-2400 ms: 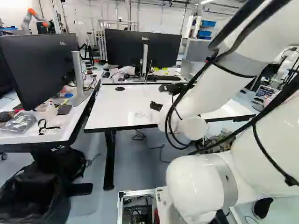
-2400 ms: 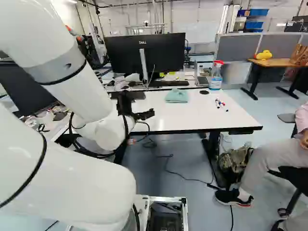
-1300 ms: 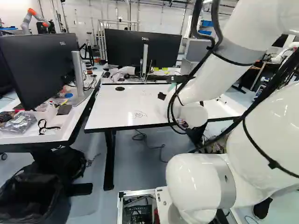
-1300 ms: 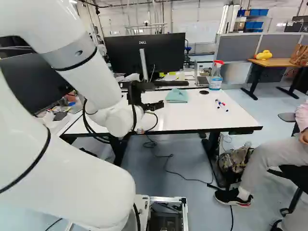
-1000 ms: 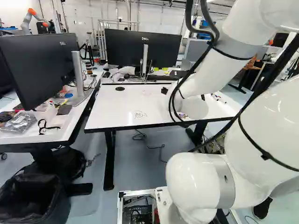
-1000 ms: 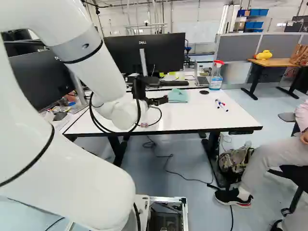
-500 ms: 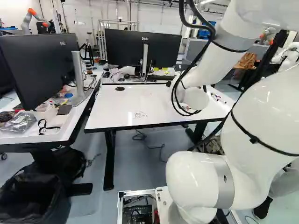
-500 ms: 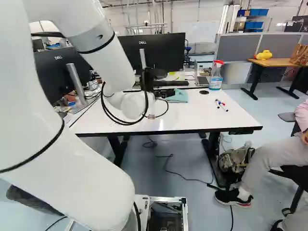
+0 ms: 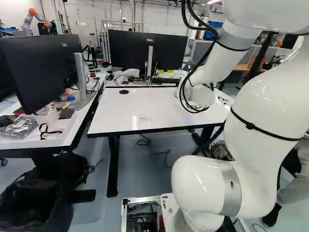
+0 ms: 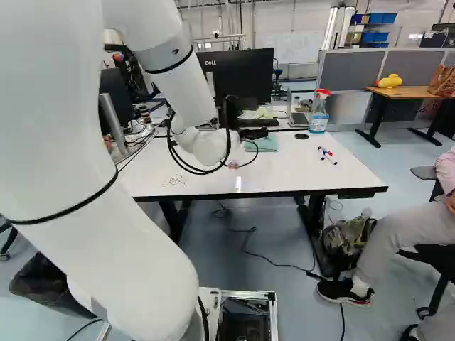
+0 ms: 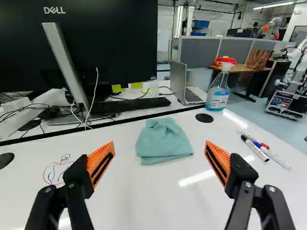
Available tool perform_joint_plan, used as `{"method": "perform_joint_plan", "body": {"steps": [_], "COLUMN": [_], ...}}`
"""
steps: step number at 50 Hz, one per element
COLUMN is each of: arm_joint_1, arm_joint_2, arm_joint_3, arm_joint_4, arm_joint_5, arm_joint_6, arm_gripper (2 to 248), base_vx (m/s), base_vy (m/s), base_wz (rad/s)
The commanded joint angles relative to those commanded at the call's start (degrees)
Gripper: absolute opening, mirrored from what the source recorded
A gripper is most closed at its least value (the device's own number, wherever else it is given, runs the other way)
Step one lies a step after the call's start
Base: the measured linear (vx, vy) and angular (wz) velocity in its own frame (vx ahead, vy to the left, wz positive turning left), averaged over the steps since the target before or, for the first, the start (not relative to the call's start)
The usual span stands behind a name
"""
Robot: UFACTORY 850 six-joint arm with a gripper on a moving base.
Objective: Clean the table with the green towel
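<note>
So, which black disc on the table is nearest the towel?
The disc beside the spray bottle; the other disc lies past the drawing, far from the towel.

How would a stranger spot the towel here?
Find the white table in front of the black monitor. Toward its far edge, between the red-and-blue drawing and the spray bottle, lies the towel. It's low and blue-green, unlike the upright bottle or slim markers.

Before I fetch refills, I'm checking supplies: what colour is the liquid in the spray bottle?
Blue; the spray bottle shows best in the wrist view.
</note>
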Motion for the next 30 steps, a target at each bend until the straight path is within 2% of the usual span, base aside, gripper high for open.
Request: {"method": "perform_joint_plan", "body": {"steps": [30], "arm_joint_1": [-1.2], "arm_joint_2": [-9.1], "arm_joint_3": [-9.9], "arm_joint_4": [0.0], "arm_joint_5": [0.0], "arm_joint_6": [0.0], "arm_gripper": [247], "base_vx": [0.0], "base_vy": [0.0], "base_wz": [0.0]}}
